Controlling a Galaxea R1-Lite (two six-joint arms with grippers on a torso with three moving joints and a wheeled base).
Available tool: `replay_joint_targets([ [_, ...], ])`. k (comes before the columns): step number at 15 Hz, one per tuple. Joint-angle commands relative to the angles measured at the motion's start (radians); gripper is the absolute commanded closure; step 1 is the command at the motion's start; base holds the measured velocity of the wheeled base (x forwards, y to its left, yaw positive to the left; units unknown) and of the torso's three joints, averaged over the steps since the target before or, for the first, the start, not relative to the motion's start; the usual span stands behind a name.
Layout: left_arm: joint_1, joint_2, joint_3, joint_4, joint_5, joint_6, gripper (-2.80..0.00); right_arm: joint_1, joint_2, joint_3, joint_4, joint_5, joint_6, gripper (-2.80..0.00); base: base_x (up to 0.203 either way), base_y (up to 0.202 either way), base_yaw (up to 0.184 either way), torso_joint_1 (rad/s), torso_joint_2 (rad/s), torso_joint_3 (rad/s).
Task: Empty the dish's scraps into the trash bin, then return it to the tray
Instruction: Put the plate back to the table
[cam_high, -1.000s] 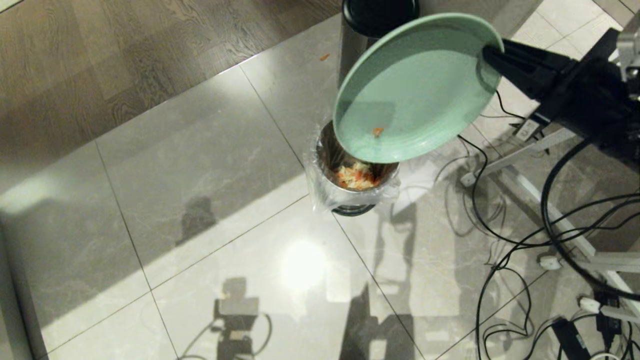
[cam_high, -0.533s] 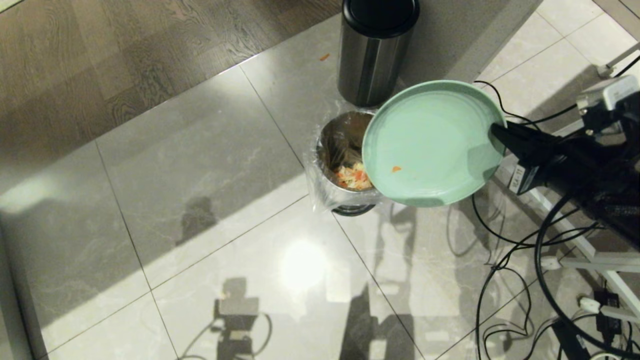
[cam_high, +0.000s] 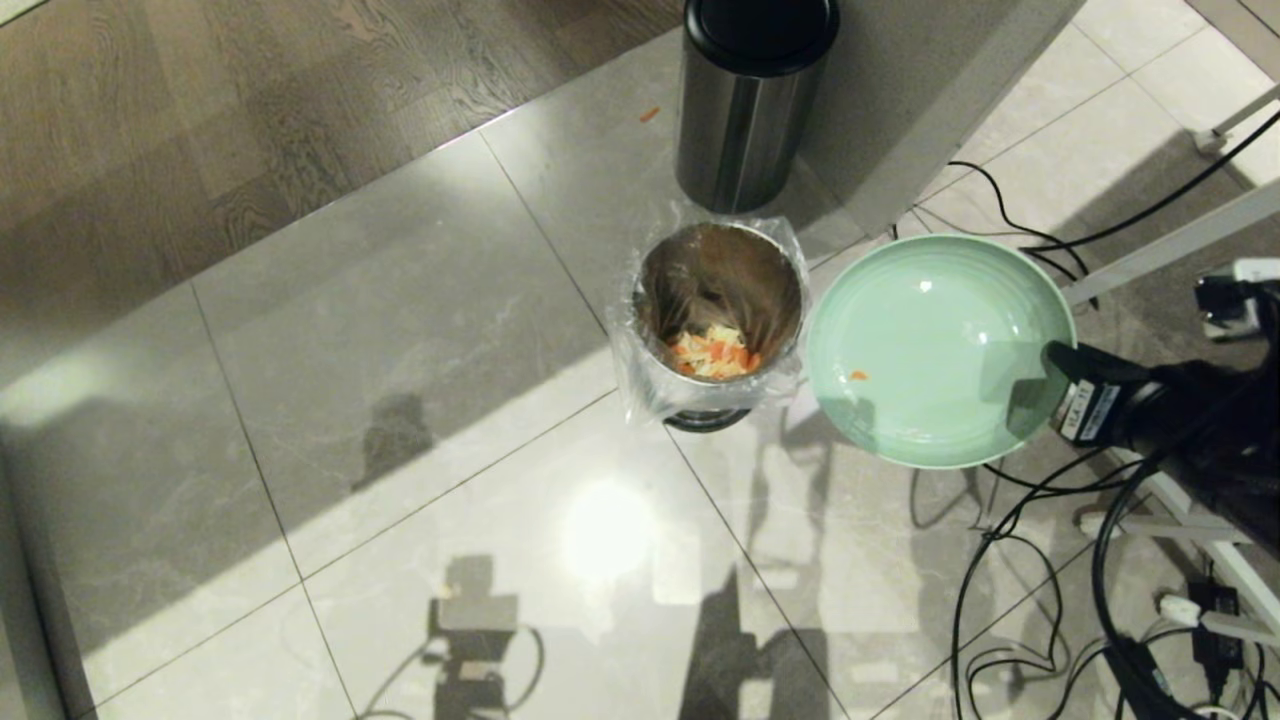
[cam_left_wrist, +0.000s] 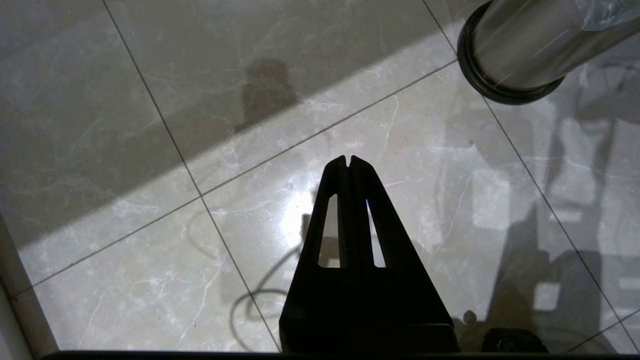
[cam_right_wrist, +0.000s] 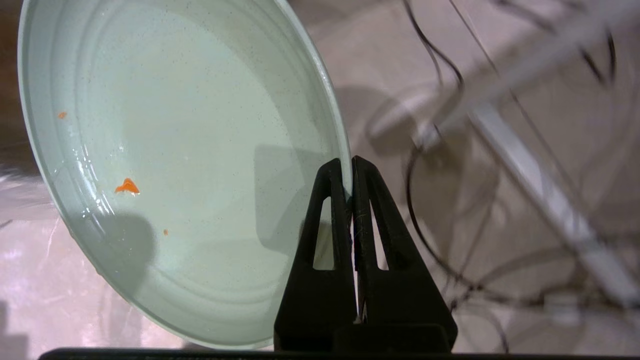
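Observation:
The mint-green dish (cam_high: 935, 345) hangs nearly level in the air just right of the trash bin (cam_high: 715, 315), clear of its rim. My right gripper (cam_high: 1052, 358) is shut on the dish's right rim; in the right wrist view the rim sits pinched between the fingertips of the right gripper (cam_right_wrist: 351, 162) and the dish (cam_right_wrist: 175, 150) fills the left of the frame. One small orange scrap (cam_high: 858, 376) still clings to the dish, seen as an orange scrap (cam_right_wrist: 127, 186). Orange and pale scraps (cam_high: 715, 353) lie in the bag-lined bin. My left gripper (cam_left_wrist: 348, 160) hangs shut and empty above the floor. The tray is out of view.
A taller steel bin with a black top (cam_high: 745, 95) stands just behind the lined bin. An orange bit (cam_high: 650, 114) lies on the floor near it. Black cables (cam_high: 1030, 540) and white frame legs (cam_high: 1160, 250) crowd the floor at the right. Wood flooring (cam_high: 250, 110) lies far left.
My right arm has swung the dish down and to the right, from tilted over the bin's mouth to nearly level beside it. The bin's opening now shows fully.

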Motion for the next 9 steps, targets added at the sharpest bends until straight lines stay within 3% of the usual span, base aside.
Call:
replay_joint_targets([
  [1,-0.001,0.001,0.0,0.0,0.0,-0.001,0.0,-0.051,-0.001,0.032,0.013,0.001,0.093,0.0,0.0,0.0,0.0,0.0,0.0,0.0],
  [3,-0.001,0.001,0.0,0.0,0.0,-0.001,0.0,-0.078,-0.012,0.039,0.064,0.002,0.18,0.0,0.0,0.0,0.0,0.0,0.0,0.0],
  [9,-0.001,0.001,0.0,0.0,0.0,-0.001,0.0,-0.123,-0.068,0.095,0.094,0.027,0.323,0.0,0.0,0.0,0.0,0.0,0.0,0.0],
])
